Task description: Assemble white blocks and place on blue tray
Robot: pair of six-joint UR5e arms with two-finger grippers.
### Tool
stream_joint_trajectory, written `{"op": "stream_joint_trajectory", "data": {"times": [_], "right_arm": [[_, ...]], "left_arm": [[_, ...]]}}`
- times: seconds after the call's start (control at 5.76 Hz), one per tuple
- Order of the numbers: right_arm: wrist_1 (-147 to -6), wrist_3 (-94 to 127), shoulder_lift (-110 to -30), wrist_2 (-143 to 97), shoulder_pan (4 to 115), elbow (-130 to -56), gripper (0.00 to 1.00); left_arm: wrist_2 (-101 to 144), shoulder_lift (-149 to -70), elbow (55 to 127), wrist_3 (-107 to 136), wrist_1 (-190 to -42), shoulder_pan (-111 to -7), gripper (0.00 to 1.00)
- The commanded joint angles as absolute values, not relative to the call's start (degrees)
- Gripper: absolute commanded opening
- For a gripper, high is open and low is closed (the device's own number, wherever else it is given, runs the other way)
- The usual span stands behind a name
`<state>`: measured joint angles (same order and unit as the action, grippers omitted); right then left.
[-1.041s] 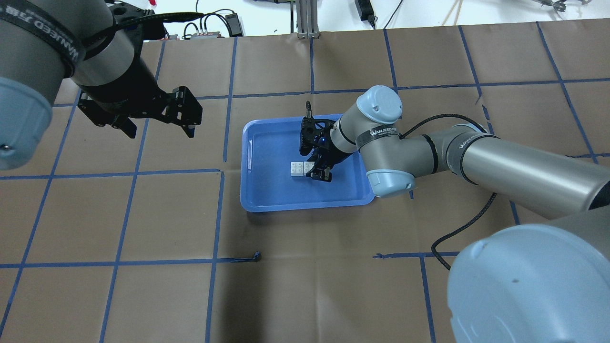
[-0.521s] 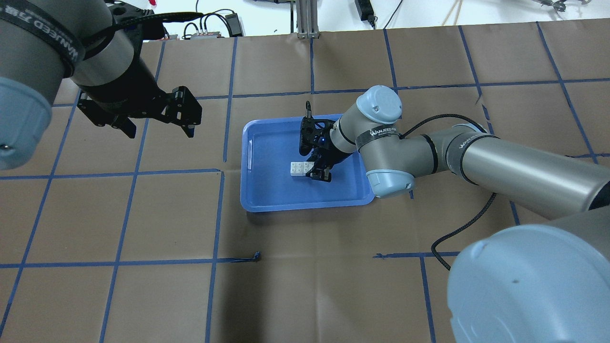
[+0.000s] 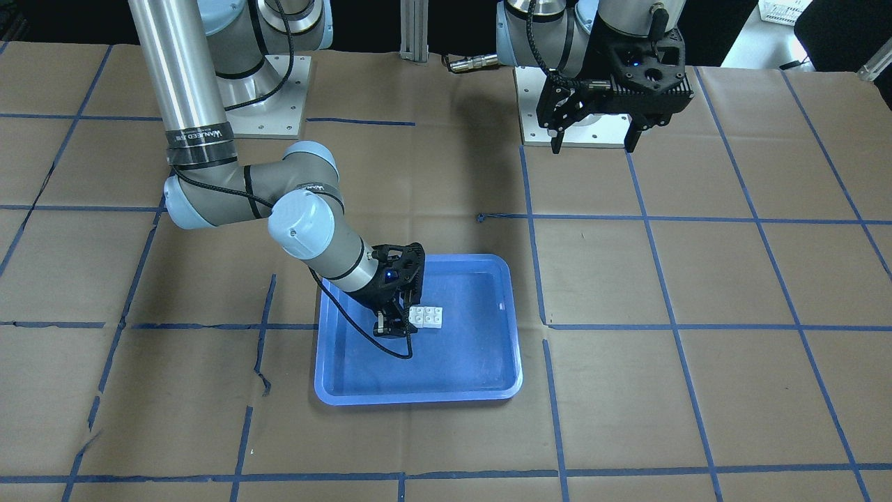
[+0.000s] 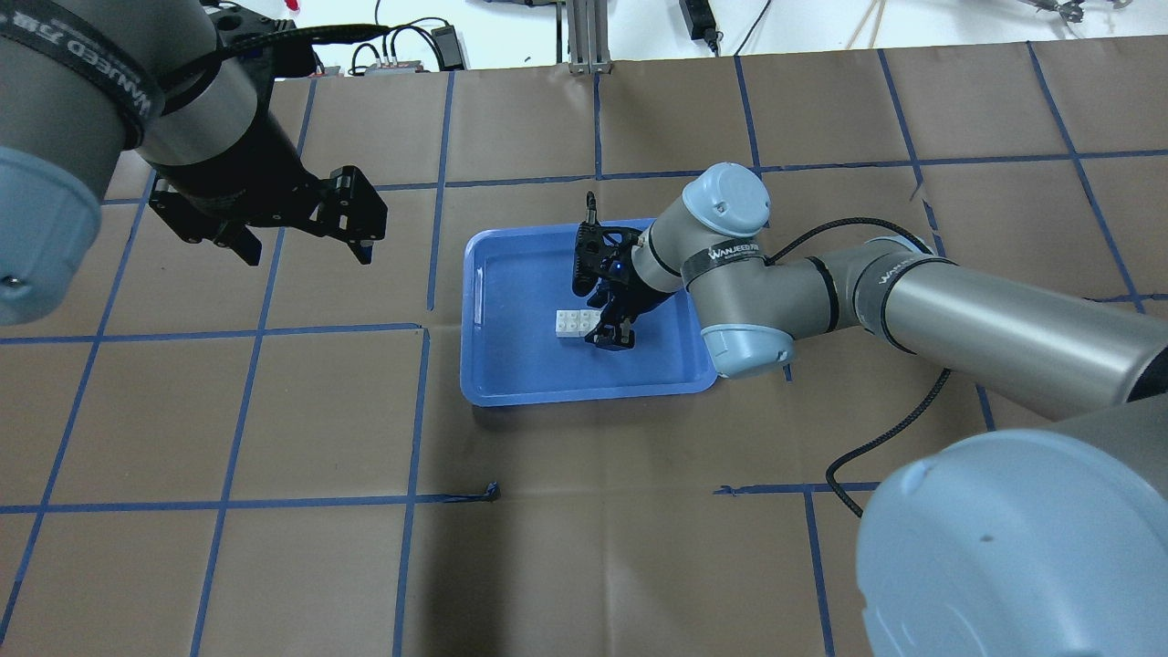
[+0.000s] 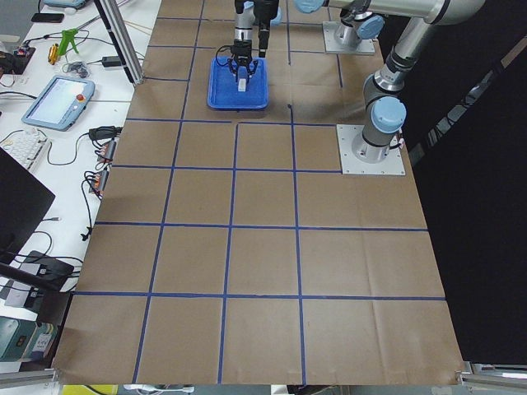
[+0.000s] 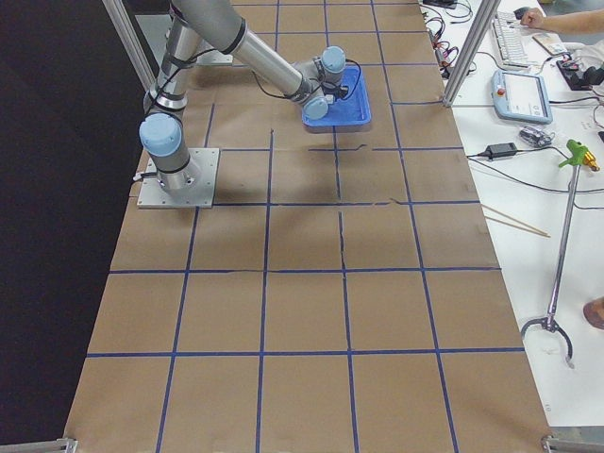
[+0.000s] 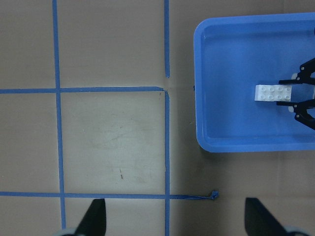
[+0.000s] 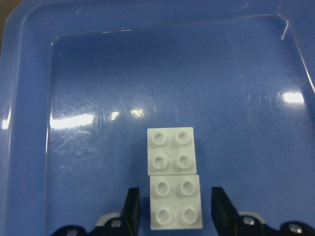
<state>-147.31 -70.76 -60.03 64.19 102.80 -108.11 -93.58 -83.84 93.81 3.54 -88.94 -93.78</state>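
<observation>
Two white blocks [image 8: 171,150] lie side by side and touching on the floor of the blue tray [image 8: 74,73], near its middle. They also show in the overhead view [image 4: 572,323] and the front view [image 3: 428,317]. My right gripper [image 8: 175,211] is low in the tray [image 4: 511,365] and open. Its fingers [image 8: 131,212] straddle the nearer block with a small gap on each side. My left gripper [image 4: 306,251] is open and empty, high over the table left of the tray. Its wrist view shows the blocks [image 7: 271,93] in the tray [image 7: 231,128].
Brown paper with a blue tape grid covers the table. The right arm's black cable [image 4: 876,438] loops over the table right of the tray. A torn tape end [image 4: 493,493] lies in front of the tray. The arm bases [image 3: 571,104] stand at the robot's side.
Almost nothing. The right gripper has shifted very slightly at the blocks. The blocks, the tray and the left arm have not moved.
</observation>
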Motion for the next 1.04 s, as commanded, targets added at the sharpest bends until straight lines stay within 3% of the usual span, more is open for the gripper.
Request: {"op": "stream_joint_trajectory", "data": {"times": [0.0,0.17,0.52,0.87], "right_arm": [[-147.30,-70.58,-59.94,63.99,102.83,-108.11,0.89],[-146.96,-70.40,-60.29,64.77,102.57,-108.02,1.00],[-143.47,-69.44,-63.00,68.79,101.61,-107.40,1.00],[-124.47,-63.24,-69.41,72.82,99.33,-100.94,1.00]], "left_arm": [[-93.60,-83.85,94.04,3.69,-88.95,-93.78,0.99],[-93.52,-83.85,94.04,3.69,-88.95,-93.78,0.99],[-93.60,-83.85,94.13,3.69,-88.95,-93.87,0.99],[-93.43,-84.20,94.39,3.87,-88.59,-93.96,0.99]]}}
